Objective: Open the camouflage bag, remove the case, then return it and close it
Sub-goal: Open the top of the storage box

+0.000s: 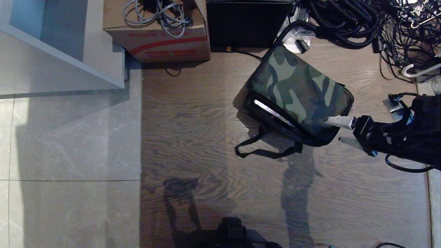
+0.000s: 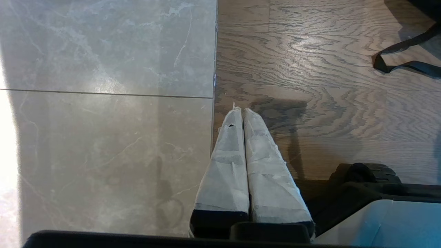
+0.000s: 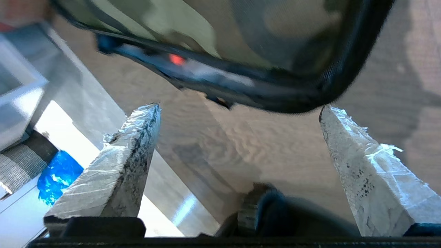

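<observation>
At the near edge, the left gripper [image 2: 243, 112] hangs parked over the seam where glossy grey veined stone tile [image 1: 69, 155] meets matt brown wood-grain flooring [image 1: 193, 137]; its two tapered, tape-wrapped fingers [image 2: 227, 165] are pressed flat together with nothing between them.

Further out on the wood lies the camouflage bag [image 1: 296, 91], a boxy soft fabric bag with a green, brown and black blotched lid, black piped edges and black sides. It sits askew to the floor boards. Its flat black webbing shoulder strap [image 1: 262, 151] loops loosely onto the floor on the near side. Along the near-left edge the lid gapes a little, and a thin strip of speckled, glittery silver-grey surface shows in the slit, the case [image 1: 272, 112] inside the bag.

The right gripper [image 1: 333, 130] reaches in from the right at the bag's near-right corner. Its wedge-shaped, white-taped fingers [image 3: 127, 162] are spread wide: one lies over the lid's edge, the other over bare floor, holding nothing.

Beyond stand a red-striped brown cardboard box [image 1: 162, 38] holding coiled grey cables, a plain black cube box [image 1: 246, 24], and a tangle of ribbed black hoses and wires [image 1: 348, 20].
</observation>
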You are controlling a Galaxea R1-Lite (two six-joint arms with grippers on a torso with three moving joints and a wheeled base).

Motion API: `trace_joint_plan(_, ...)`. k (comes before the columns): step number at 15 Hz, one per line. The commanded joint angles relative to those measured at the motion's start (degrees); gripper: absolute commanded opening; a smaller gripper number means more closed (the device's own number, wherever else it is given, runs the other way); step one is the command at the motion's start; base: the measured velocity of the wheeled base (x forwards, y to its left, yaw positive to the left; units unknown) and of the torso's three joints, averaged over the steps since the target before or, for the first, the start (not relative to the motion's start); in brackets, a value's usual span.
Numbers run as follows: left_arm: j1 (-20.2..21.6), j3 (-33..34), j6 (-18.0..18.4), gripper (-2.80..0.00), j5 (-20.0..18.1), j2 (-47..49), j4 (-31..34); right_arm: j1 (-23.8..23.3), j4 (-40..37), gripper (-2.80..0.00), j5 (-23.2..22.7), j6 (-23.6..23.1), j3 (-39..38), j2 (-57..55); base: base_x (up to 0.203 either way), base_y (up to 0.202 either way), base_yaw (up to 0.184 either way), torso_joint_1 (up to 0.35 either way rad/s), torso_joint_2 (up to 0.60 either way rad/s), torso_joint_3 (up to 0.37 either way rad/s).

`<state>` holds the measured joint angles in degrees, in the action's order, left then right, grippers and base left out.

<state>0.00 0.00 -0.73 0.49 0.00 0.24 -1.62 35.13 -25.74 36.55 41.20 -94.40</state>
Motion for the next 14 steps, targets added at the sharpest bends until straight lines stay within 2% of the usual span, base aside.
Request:
trace_joint_plan(1,0.0,0.0,0.0,-2.80,0.0,0.0,0.0,0.2,0.3,0.00,0.4,0.2,-0.1,-2.9,0.000,0.000,0.000,0.000,0.00,0.000)
trace_joint_plan(5,0.0,0.0,0.0,-2.80,0.0,0.0,0.0,0.2,1.2,0.00,1.7,1.3,1.5,-7.1,0.000,0.000,0.000,0.000,0.00,0.000)
trace_joint_plan(8,0.0,0.0,0.0,-2.80,0.0,0.0,0.0,0.2,2.7,0.00,2.0,5.9,4.2,-9.1,0.000,0.000,0.000,0.000,0.00,0.000)
trace_joint_plan(14,0.0,0.0,0.0,-2.80,0.0,0.0,0.0,1.7,6.4,0.00,2.5,6.3,5.8,-12.6,0.000,0.000,0.000,0.000,0.00,0.000)
